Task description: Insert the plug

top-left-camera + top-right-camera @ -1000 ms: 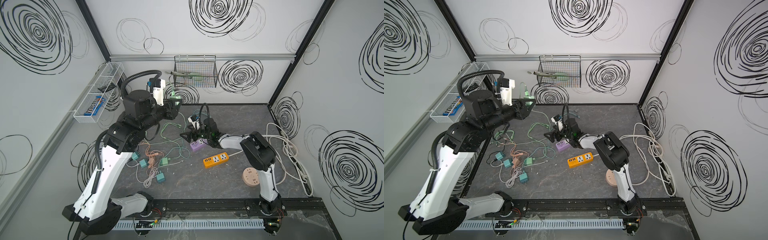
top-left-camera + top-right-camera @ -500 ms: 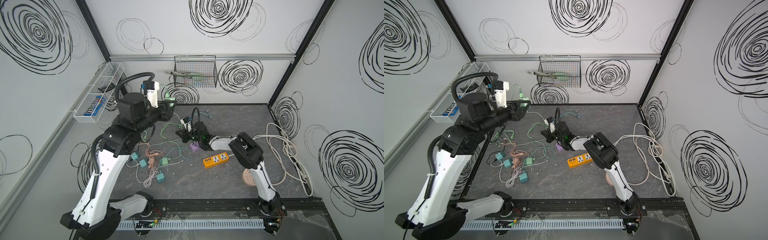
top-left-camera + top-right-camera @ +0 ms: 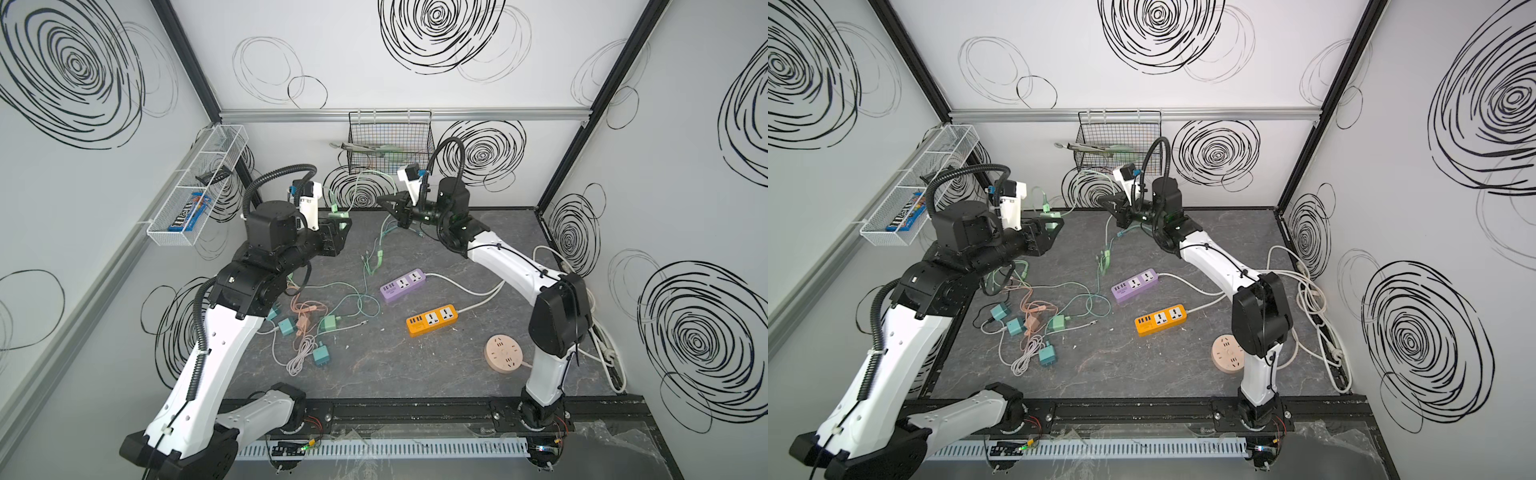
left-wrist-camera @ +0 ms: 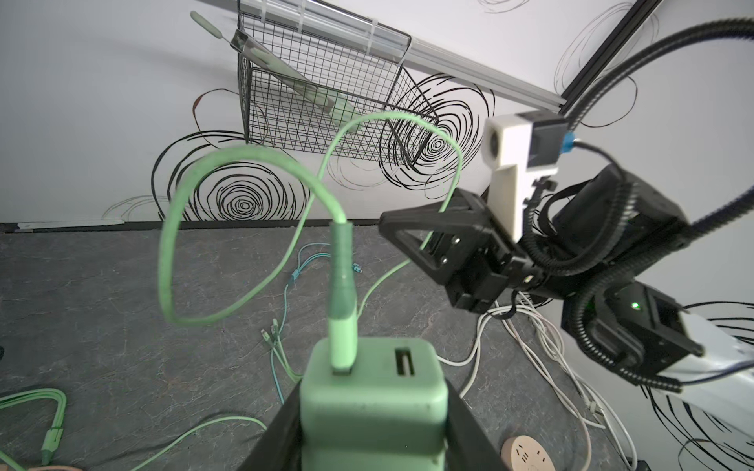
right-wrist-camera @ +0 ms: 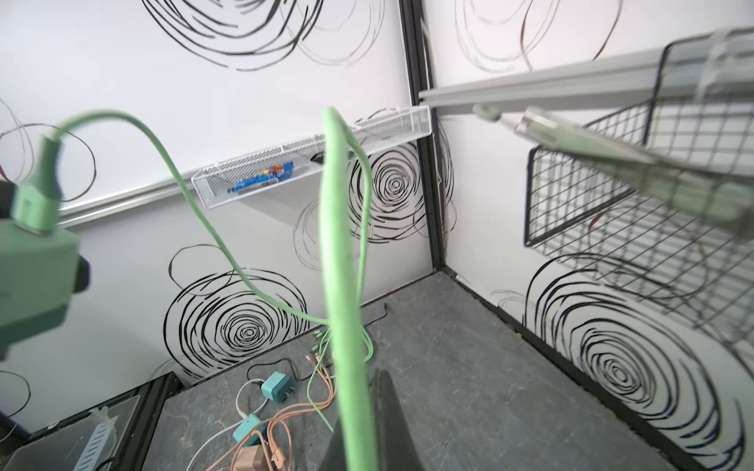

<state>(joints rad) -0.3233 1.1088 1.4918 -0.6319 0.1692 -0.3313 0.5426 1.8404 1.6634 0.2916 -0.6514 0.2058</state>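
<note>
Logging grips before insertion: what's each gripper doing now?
Left gripper: closed on the green cube charger adapter.
Right gripper: closed on the green cable.

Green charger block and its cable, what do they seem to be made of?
Green charger block: likely moulded plastic, matte, with smooth rounded edges and little glare. Green cable: probably a soft rubber or silicone jacket, as its surface looks smooth, though blur leaves that open.

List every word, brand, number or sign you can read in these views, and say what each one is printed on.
"m&m's": white lettering on the blue candy packet lying in the white wire tray on the left wall; readable in both top views.
Purple power strip and orange power strip: any markings are too small to read.
Nothing else carries legible text.
</note>
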